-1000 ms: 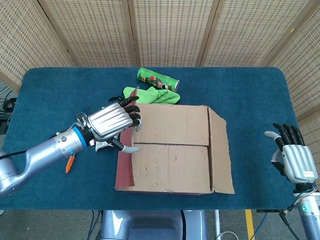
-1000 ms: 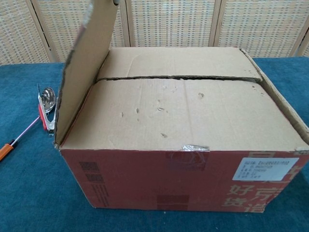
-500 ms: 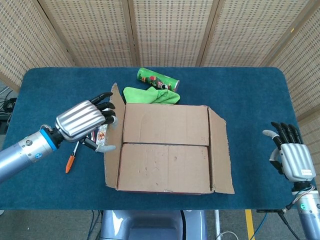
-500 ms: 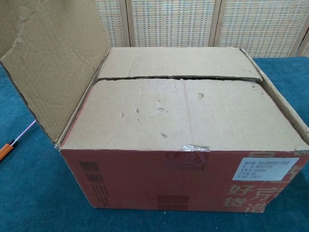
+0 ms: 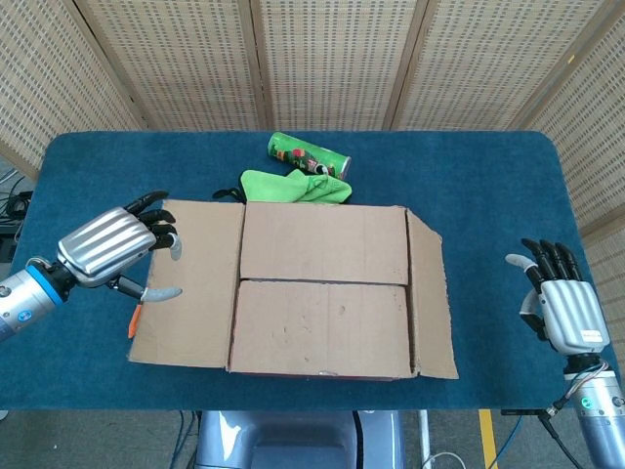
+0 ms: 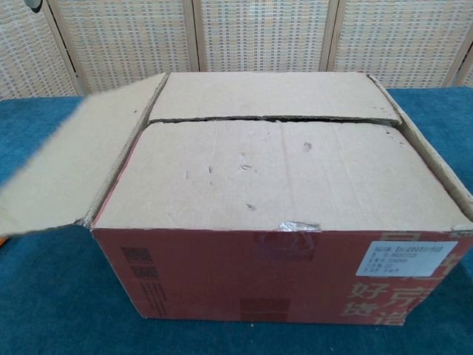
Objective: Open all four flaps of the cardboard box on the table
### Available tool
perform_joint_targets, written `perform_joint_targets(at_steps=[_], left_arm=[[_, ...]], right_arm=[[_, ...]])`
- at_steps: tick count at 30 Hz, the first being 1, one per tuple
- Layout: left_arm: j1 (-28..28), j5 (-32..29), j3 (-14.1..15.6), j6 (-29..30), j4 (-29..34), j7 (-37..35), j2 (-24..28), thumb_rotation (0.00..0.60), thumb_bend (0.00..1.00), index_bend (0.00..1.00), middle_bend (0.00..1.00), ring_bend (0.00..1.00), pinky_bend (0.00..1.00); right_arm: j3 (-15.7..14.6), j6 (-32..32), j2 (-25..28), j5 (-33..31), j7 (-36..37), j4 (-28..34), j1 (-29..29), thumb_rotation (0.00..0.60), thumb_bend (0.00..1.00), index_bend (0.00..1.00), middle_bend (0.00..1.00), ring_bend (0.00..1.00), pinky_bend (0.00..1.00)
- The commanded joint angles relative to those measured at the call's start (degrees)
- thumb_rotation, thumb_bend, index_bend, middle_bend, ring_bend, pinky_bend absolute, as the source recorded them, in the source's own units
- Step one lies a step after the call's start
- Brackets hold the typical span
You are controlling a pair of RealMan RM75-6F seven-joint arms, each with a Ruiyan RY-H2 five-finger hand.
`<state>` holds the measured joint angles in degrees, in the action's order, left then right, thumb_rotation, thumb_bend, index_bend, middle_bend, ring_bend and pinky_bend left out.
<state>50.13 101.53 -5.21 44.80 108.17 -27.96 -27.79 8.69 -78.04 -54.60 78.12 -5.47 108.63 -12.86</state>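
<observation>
The cardboard box (image 5: 332, 288) (image 6: 288, 192) stands mid-table. Its left flap (image 5: 187, 283) (image 6: 66, 166) lies folded out flat to the left. The right flap (image 5: 430, 298) hangs partly out over the right side. The far flap (image 5: 322, 242) and near flap (image 5: 320, 327) still lie flat across the top, meeting at a seam. My left hand (image 5: 109, 246) hovers at the left flap's outer edge, fingers spread, holding nothing. My right hand (image 5: 562, 305) stays open near the table's right edge, well clear of the box.
A green can (image 5: 308, 154) and a green cloth (image 5: 293, 186) lie behind the box. An orange-handled screwdriver (image 5: 135, 320) pokes out beside the left flap. Wicker screens stand behind the blue table (image 5: 488, 195).
The left flap swung from upright down to flat on the left. My left hand moved outward to the left with it. My right hand barely shifted.
</observation>
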Motion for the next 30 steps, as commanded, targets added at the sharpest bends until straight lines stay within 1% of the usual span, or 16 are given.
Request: perform_joint_targets(at_steps=[1, 2, 3, 5, 6, 8, 10, 13, 16, 30], left_arm=[[-0.83, -1.31, -0.51, 0.51, -0.42, 3.25, -1.71, 0.087, 0.22, 0.38, 0.33, 0.18, 0.0], [-1.14, -2.49, -0.87, 0.61, -0.27, 4.93, -2.59, 0.105, 0.22, 0.36, 0.31, 0.17, 0.0], [-1.5, -3.75, -1.27, 0.92, -0.17, 6.85, -3.63, 0.156, 0.23, 0.34, 0.28, 0.16, 0.0], [-2.16, -6.29, -1.84, 1.22, 0.35, 9.95, -5.58, 0.286, 0.24, 0.29, 0.22, 0.11, 0.0], [-2.38, -7.26, -2.08, 1.46, 0.49, 10.83, -6.44, 0.313, 0.24, 0.27, 0.2, 0.09, 0.0], [-2.65, -9.49, -2.46, 1.43, 0.53, 13.27, -8.65, 0.378, 0.25, 0.21, 0.12, 0.02, 0.0], [-2.55, -11.43, -2.75, 0.89, 0.47, 15.07, -10.64, 0.412, 0.25, 0.16, 0.05, 0.0, 0.0], [-2.14, -15.62, -3.58, 0.36, -0.08, 19.53, -14.86, 0.433, 0.25, 0.1, 0.0, 0.0, 0.0], [-1.72, -19.07, -4.26, 0.33, -0.3, 23.17, -18.25, 0.442, 0.25, 0.07, 0.0, 0.0, 0.0], [1.61, -30.71, -5.65, 1.68, -2.57, 39.32, -31.17, 0.452, 0.25, 0.04, 0.0, 0.0, 0.0]], right_arm=[[-0.07, -0.13, 0.04, 0.01, -0.01, 0.1, 0.13, 0.6, 1.0, 0.22, 0.09, 0.0, 0.0], [-0.08, -0.21, 0.03, 0.0, 0.0, 0.11, 0.18, 0.6, 1.0, 0.22, 0.09, 0.0, 0.0], [-0.1, -0.26, 0.01, 0.0, 0.02, 0.11, 0.23, 0.6, 1.0, 0.22, 0.09, 0.0, 0.0], [-0.17, -0.32, -0.04, 0.03, 0.06, 0.09, 0.31, 0.6, 1.0, 0.22, 0.09, 0.0, 0.0], [-0.21, -0.31, -0.07, 0.01, 0.07, 0.06, 0.34, 0.6, 1.0, 0.22, 0.09, 0.0, 0.0], [-0.32, -0.28, -0.14, 0.03, 0.09, -0.03, 0.4, 0.6, 1.0, 0.22, 0.09, 0.0, 0.0], [-0.37, -0.27, -0.22, -0.02, 0.12, -0.17, 0.45, 0.6, 1.0, 0.22, 0.09, 0.0, 0.0], [-0.35, -0.23, -0.42, -0.16, 0.34, -0.49, 0.46, 0.6, 1.0, 0.22, 0.09, 0.0, 0.0], [-0.42, -0.05, -0.5, -0.22, 0.49, -0.71, 0.45, 0.6, 1.0, 0.22, 0.09, 0.0, 0.0], [-0.48, 0.29, -0.89, -0.63, 1.53, -1.98, 0.58, 0.6, 1.0, 0.22, 0.09, 0.0, 0.0]])
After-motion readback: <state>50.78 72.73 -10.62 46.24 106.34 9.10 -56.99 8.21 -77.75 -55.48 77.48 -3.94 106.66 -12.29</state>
